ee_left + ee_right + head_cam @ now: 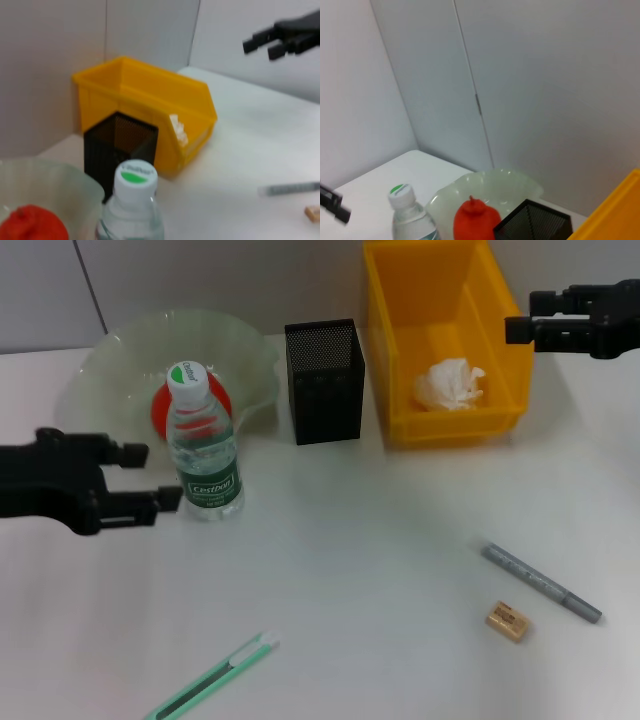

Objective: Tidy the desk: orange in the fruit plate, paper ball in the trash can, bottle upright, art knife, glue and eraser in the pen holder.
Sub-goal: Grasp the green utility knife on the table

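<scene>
Knife [212,677] lies at lower left, long axis diagonal, nearer the left gripper [163,476], fingers wide beside the bottle [205,445]; right gripper [520,322] open at upper right.

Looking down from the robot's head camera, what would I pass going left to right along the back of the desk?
Translucent pale-green fruit plate holding the orange → black mesh pen holder → yellow plastic bin with the crumpled white paper ball → black right gripper.

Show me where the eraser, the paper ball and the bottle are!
eraser [507,621], head view, middle of its tan top face.
paper ball [450,384], head view, centre of the crumpled white wad.
bottle [208,475], head view, on its green label.
</scene>
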You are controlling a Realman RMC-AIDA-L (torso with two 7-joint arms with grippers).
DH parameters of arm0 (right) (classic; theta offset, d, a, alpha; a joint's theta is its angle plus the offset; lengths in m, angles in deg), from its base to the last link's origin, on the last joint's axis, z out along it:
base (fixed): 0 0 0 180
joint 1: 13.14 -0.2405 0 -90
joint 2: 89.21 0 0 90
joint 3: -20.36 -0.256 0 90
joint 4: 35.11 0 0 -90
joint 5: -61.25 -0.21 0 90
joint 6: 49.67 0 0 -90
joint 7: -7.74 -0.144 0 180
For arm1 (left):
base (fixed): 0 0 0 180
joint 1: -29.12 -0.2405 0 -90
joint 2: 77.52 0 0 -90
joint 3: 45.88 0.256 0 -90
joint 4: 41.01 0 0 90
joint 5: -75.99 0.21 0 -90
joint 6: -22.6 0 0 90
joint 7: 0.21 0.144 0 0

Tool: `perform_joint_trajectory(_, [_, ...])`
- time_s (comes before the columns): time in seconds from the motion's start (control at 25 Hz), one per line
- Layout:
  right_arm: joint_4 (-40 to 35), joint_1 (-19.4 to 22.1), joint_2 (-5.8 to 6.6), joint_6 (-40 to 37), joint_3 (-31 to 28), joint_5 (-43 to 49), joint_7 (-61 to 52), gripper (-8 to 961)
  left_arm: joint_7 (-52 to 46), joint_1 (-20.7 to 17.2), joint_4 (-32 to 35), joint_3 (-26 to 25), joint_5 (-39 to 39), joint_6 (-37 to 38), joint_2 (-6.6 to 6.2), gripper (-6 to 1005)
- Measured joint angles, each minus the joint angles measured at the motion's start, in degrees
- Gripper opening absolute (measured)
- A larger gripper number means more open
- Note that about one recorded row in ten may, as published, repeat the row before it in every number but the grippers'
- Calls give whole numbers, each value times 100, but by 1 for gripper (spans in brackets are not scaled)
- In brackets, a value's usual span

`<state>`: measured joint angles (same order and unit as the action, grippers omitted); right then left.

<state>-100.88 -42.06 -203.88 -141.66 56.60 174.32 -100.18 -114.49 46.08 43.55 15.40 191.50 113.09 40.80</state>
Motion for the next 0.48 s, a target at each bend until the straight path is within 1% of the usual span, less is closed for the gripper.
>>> perform_joint_trajectory(0.04, [12, -4, 26, -6, -70, -1, -30, 650, -91, 35, -9, 167, 195, -8, 6, 666])
perform_joint_trajectory(0.08, [12, -4, 26, -6, -70, -1, -30, 650, -91, 35, -9, 167, 195, -8, 6, 666])
perform_joint_trajectory(0.24, [21, -21, 99, -12, -189, -11, -170, 650, -309, 148, -2, 547, 699, -11, 11, 666])
perform_joint_trajectory(0.48, [21, -33, 123, -23, -189, -13, -294, 651, -460, 250, 17, 695, 842, 130, 4, 666])
